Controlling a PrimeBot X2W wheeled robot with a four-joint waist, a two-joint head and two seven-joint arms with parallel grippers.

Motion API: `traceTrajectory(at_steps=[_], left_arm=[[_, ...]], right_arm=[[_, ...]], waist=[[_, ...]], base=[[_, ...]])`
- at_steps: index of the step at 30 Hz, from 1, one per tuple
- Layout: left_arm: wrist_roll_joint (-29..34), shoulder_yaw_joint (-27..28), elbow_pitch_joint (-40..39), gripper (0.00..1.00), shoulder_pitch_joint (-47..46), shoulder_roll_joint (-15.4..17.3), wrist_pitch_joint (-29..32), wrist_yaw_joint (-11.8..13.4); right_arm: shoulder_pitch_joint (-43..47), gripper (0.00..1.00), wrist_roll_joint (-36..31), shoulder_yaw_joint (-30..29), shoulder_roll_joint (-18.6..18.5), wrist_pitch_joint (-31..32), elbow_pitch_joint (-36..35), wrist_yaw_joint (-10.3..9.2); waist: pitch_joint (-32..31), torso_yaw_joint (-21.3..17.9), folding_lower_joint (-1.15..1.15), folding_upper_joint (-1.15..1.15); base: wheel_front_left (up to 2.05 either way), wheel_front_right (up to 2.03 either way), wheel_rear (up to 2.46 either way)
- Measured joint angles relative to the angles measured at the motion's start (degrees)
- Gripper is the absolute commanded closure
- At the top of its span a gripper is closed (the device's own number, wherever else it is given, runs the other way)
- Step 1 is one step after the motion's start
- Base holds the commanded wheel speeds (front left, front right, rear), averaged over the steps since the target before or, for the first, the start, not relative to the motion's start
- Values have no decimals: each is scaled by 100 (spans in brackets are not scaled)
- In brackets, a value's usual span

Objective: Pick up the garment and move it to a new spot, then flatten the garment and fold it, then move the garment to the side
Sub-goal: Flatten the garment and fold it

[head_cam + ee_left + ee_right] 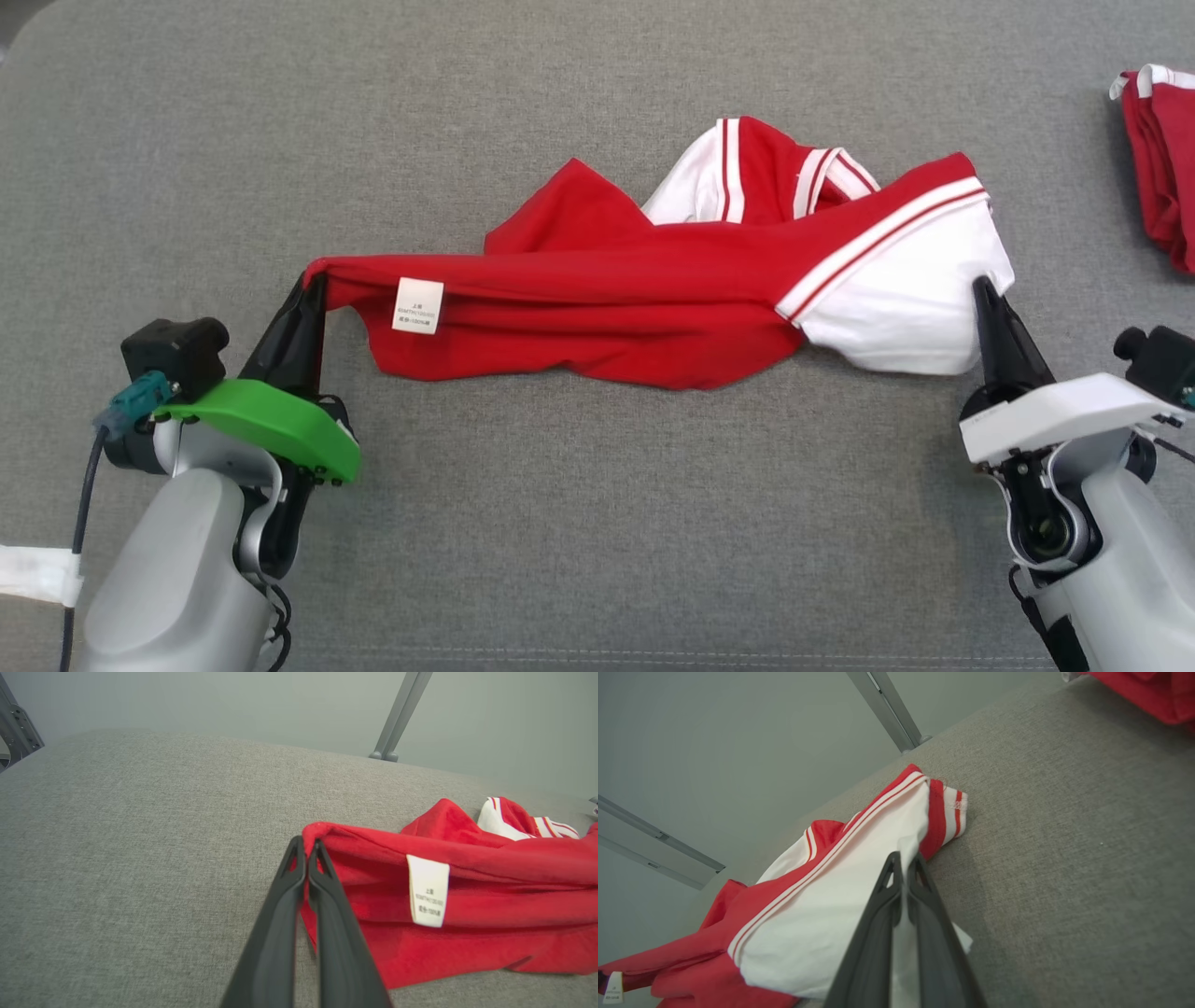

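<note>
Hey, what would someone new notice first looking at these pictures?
The red and white garment stretched across the middle of the grey padded surface, its red end pinched by the left gripper and its white end by the right gripper. A white label hangs near its left end, and a second red garment lies at the far right edge.

A second red-and-white garment (1160,149) runs off the head view's right edge — its full shape cannot be told. Print on the white label (417,304) of the garment (597,308) at centre is too small to read. A white strip (33,574) at lower left is cut by the frame.
</note>
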Motion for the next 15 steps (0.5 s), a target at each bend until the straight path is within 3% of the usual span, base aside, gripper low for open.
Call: traceTrajectory(at_steps=[9,15], left_arm=[[-5,-43,-385,100,741,114,-81,-73],[-40,-155,-337,100,1202,63,-80,-115]], right_arm=[[589,100,248,-142,-53,92,-165,-4],[889,100,275,62,-64,357,-209,-8]], waist=[[-221,69,0,0],[-266,130,0,0]], base=[[0,0,0],[0,0,0]])
